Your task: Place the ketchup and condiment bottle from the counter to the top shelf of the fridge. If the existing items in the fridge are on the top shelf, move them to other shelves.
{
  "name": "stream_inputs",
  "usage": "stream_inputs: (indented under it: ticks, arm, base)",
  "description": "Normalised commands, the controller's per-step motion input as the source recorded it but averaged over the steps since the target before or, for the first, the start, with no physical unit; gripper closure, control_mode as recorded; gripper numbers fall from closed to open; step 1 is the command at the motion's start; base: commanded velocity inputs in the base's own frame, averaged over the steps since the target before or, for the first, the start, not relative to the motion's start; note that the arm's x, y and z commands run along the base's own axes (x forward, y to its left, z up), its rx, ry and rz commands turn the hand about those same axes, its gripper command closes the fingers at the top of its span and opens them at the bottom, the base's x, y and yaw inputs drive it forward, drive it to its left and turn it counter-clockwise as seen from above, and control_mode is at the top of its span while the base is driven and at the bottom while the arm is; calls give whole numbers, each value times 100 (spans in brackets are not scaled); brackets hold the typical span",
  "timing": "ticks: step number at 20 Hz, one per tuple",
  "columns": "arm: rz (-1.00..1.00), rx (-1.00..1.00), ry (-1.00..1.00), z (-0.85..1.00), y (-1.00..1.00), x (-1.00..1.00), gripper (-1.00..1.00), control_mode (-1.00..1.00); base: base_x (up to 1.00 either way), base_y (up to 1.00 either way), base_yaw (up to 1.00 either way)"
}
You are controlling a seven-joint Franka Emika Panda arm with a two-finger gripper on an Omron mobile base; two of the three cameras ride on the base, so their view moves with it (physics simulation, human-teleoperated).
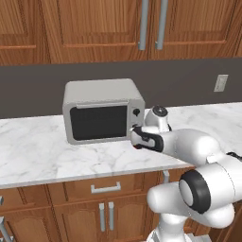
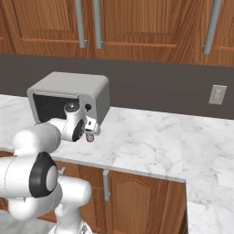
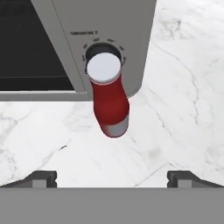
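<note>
Fingers [image 3: 112,177] spread fully apart, nothing held, positioned above marbled surface [image 3: 175,109]. Ketchup [image 3: 109,100] seen from above between finger tips' span, upright on surface, white cap toward camera, just in front of microwave [image 1: 103,109] near its control dial. Wall outlet [image 2: 217,94] located on dark backsplash beyond.

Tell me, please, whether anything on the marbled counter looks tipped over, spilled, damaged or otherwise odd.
Nothing stands out. The slim bright red squeeze bottle with a white cap stands upright on the white-grey marbled counter, just in front of the grey microwave. No spill or damage is visible. The open pincer hovers above it.
</note>
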Motion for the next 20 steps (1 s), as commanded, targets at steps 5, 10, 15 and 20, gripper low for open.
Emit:
stream_inputs:
  ticks: [5, 10, 15, 20]
  arm:
    - [1, -3, 0, -17, 0, 26, -100, -100]
    - [0, -3, 0, -6, 0, 23, -100, -100]
    - [0, 0, 0, 0, 0, 13, -100, -100]
    - [0, 0, -1, 0, 0, 16, -100, -100]
  base:
    - [0, 0, 0]
    - [0, 0, 0]
    - [0, 0, 0]
    - [0, 0, 0]
